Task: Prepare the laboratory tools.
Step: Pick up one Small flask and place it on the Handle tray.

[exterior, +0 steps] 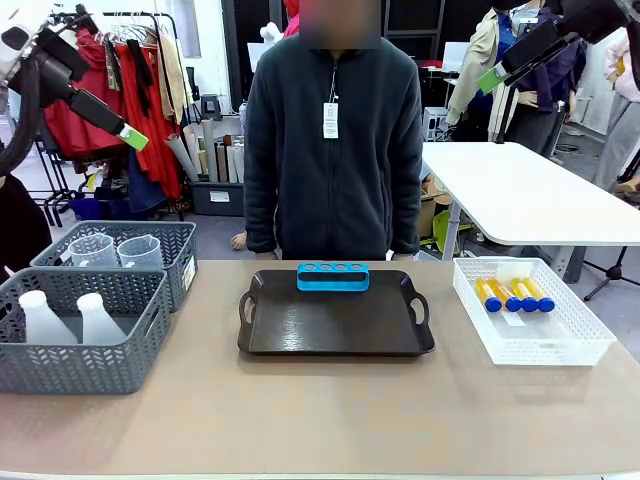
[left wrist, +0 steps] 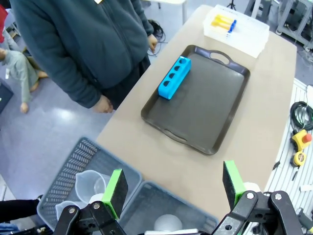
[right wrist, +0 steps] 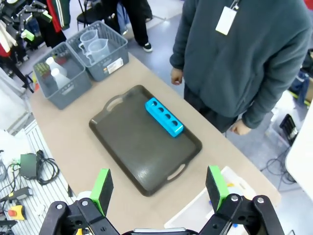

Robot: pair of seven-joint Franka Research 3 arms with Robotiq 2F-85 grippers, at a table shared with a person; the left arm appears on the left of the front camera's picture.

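**Above the table, both grippers wide and empty, tools not yet laid out**

At the left, the left gripper (left wrist: 173, 188) is held high over the grey baskets (exterior: 90, 360), jaws fully apart with nothing between them. Two conical flasks (exterior: 45, 318) are stood in the nearer basket and two handled beakers (exterior: 93, 250) in the farther one. Each pair is packed close within mesh walls, so a finger lowered beside one piece could be caught on its neighbour or on the rim. A smooth, tapering flask could also be squeezed out of the pads.

In the middle, the blue rack (exterior: 333, 277) is set along the far edge of the dark tray (exterior: 335, 330) on the table (exterior: 320, 420). It looks light, and could be pushed or tipped by a tube brought down off-centre.

At the right, the test tubes (exterior: 503, 294) are laid side by side in the white basket (exterior: 530, 350), so neighbours could be rolled when one is pinched. The right gripper (right wrist: 159, 188) is likewise spread wide and empty, high above that end.

The grippers' height over the table is given by the front view, which the wrist views cannot give. The beakers' mouths and the rack's holes are looked into from above in the wrist views. The person's hand (left wrist: 102, 104) is also shown there, hanging close to the far edge, where a reaching arm could meet it.
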